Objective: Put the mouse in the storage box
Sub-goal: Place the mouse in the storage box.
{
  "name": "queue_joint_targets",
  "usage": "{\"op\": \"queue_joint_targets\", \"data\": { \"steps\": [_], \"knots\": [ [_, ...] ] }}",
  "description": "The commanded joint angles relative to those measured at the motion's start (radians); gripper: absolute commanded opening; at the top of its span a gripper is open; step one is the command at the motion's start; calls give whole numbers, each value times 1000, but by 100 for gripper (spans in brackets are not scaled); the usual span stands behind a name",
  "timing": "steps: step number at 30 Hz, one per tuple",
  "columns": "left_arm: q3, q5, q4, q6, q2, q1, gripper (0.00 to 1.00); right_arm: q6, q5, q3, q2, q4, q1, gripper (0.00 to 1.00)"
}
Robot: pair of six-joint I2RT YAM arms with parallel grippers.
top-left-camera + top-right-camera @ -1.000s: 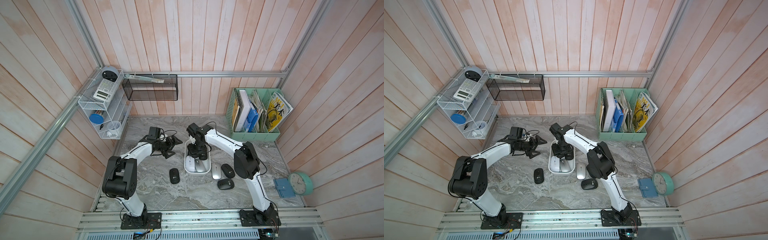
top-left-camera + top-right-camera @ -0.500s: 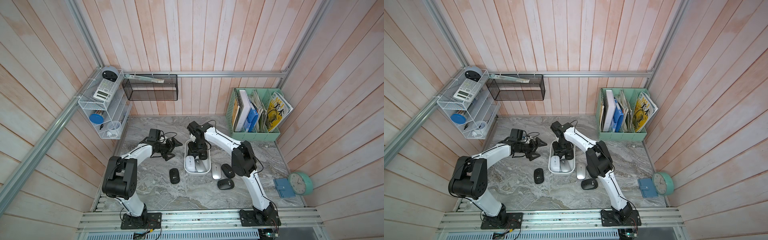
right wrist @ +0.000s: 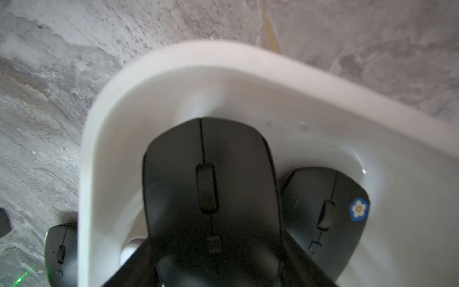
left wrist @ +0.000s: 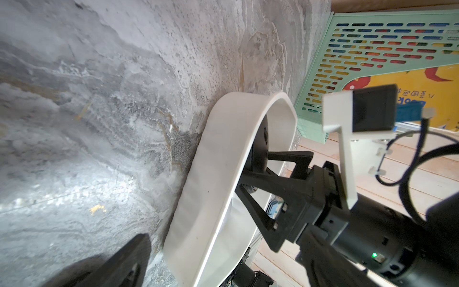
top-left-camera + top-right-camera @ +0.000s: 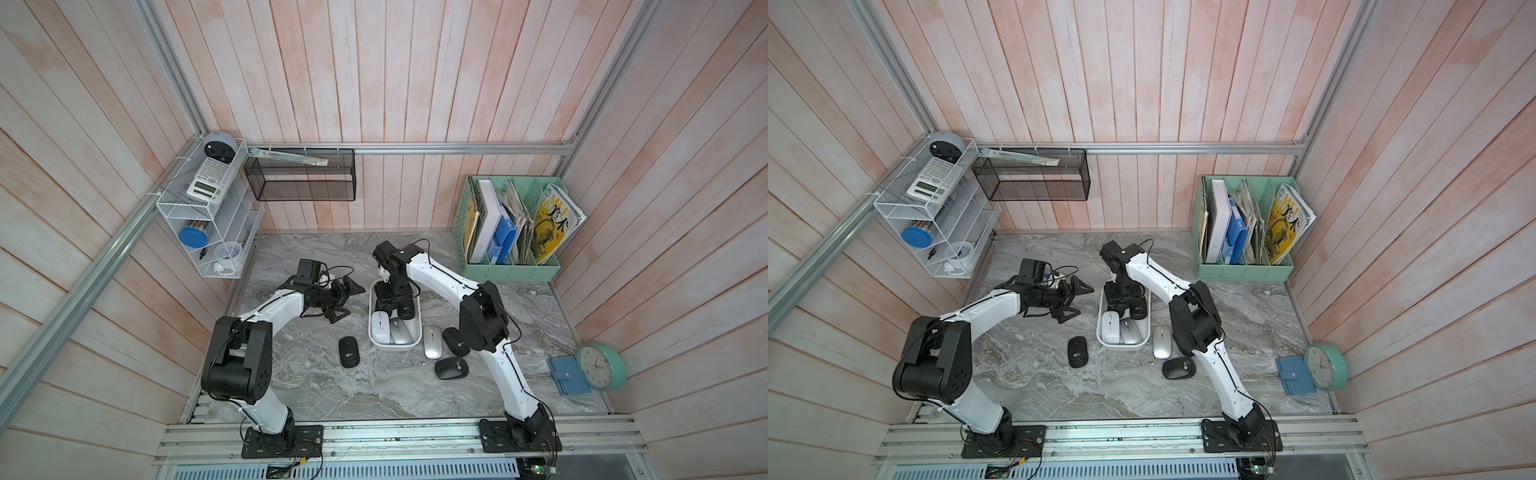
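At centre frame, the right gripper (image 5: 390,306) clasps a black mouse (image 3: 208,179) inside the storage box (image 5: 392,345). The left gripper (image 5: 345,302) stands wide open.

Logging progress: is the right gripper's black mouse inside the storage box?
Inside: the black mouse lies within the storage box's white walls, fingers flanking it.

Marble tabletop (image 5: 374,395) bears the storage box (image 5: 395,346), four loose mice (image 5: 349,351), file holder (image 5: 513,270), wallet (image 5: 567,376), clock (image 5: 600,366)

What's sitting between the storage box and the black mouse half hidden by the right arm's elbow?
A silver mouse lies on the table there, alongside the storage box; a top view shows it.
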Motion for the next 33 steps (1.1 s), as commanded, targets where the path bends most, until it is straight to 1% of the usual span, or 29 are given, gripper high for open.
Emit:
{"op": "queue_joint_targets", "data": {
  "steps": [1, 5, 9, 19, 33],
  "knots": [
    [-20, 5, -4, 6, -36, -4, 100, 3, 20, 35, 19, -34, -4, 70],
    [-28, 3, -5, 2, -46, -4, 100, -3, 30, 26, -6, -32, -6, 76],
    [-32, 3, -10, 0, -59, -5, 100, -8, 30, 6, -34, -31, -3, 78],
    [-39, -7, -51, 11, -102, -5, 100, -11, 29, -80, -117, -11, 1, 79],
    [-43, -35, -58, -12, -154, -41, 100, 6, 47, -263, -303, 28, 6, 80]
  ]
}}
